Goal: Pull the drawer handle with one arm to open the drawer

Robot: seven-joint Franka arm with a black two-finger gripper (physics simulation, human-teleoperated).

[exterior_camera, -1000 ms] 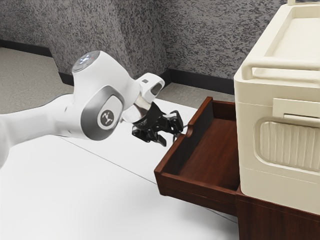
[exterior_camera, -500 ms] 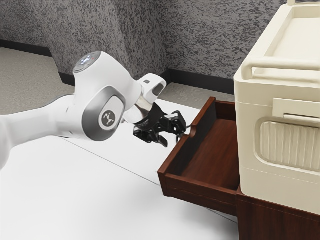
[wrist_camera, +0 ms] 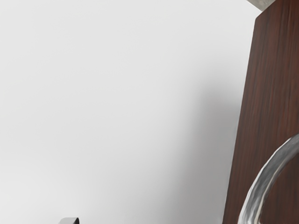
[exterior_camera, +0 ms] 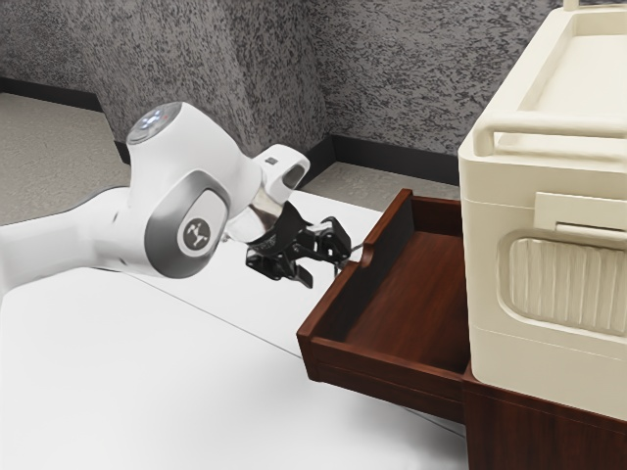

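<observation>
"What do you have in the exterior view?"

"I have the drawer point(exterior_camera: 421, 304) standing well out from the wooden cabinet point(exterior_camera: 539, 431), under the cream-coloured box point(exterior_camera: 544, 343). I judge that the task is mostly done. My gripper point(exterior_camera: 326, 271) is in front of the drawer, with its two fingers spread widely apart. I do not see anything clamped between them."

"And where is the handle?"

"The handle point(exterior_camera: 359, 249) is on the outer side of the drawer's front, toward the exterior view's right from my gripper. It is just beside the finger which is nearer to the drawer. Whether this finger touches it, or is hooked inside it, I cannot tell."

"Now the wrist view, please."

"There the handle point(wrist_camera: 257, 191) is a shiny curved bar, and it stands out from the dark wooden front point(wrist_camera: 266, 88). Its arch is cut by the border, so I cannot be sure of its long axis. Behind is the white surface point(wrist_camera: 117, 93)."

"So what does the next pull need?"

"In my opinion, it depends on this one finger being behind the bar, on the drawer's side. Then I should draw straight away from the cabinet, toward the exterior view's left. If the finger is outside the arch, it could slip off, and the drawer would not follow."
</observation>
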